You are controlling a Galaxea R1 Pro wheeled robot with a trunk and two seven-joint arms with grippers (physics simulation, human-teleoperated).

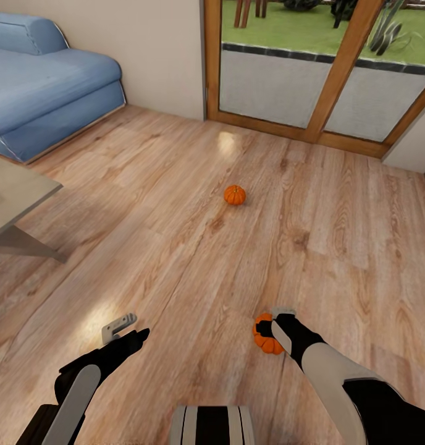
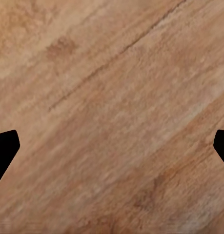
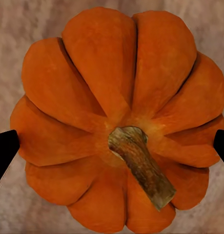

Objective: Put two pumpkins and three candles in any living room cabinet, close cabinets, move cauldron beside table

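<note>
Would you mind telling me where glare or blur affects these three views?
Head view: sharp, with bright glare patches on the floor near the glass door and beside the left gripper. Left wrist view: floor grain soft and blurry. Right wrist view: the pumpkin is evenly lit and fairly crisp; the floor around it is washed out.

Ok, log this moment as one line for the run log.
right gripper: over near pumpkin, fingers open | left gripper: open, above floor | far pumpkin: on floor

Lighting: bright, even daylight from the glass door (image 1: 311, 80). Glare: two pale patches on the wooden floor (image 1: 175, 247). Shadows: soft. Wrist views: coarse, slightly blurred close-up textures.
</note>
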